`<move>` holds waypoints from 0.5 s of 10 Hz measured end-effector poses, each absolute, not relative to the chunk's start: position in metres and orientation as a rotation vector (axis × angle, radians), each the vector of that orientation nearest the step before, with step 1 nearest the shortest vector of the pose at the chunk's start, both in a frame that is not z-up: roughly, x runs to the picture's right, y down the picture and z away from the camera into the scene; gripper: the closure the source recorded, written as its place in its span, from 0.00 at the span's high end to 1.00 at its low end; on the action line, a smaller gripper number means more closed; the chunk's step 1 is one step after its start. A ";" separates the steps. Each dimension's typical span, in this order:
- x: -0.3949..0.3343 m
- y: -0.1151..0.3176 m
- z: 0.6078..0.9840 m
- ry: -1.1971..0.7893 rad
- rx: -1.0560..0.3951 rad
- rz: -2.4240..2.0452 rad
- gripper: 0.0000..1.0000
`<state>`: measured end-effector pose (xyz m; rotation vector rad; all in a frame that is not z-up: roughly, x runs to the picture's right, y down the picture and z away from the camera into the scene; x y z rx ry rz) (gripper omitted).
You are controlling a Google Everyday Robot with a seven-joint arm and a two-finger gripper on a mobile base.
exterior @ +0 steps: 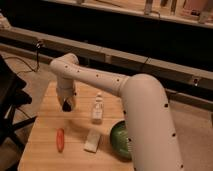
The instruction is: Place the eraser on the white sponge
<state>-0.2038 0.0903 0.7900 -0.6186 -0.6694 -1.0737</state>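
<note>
White sponge [93,140] near carrot [60,139], gripper [66,105] over table [44,125] behind both

The hand [66,104] hangs over the back left part of the wooden desk [45,125]. Nearer the front lie an orange carrot [60,140] and, to its right and apart from it, the white sponge [93,140]. A small white bottle [97,109] stands upright behind the sponge. A green bowl [119,140] sits just right of the sponge.
</note>
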 end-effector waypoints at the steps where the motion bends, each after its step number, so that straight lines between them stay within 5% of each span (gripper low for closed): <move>1: -0.202 0.091 0.788 -0.670 -0.619 -1.073 0.04; 5: -0.176 0.103 0.767 -0.673 -0.619 -1.053 0.04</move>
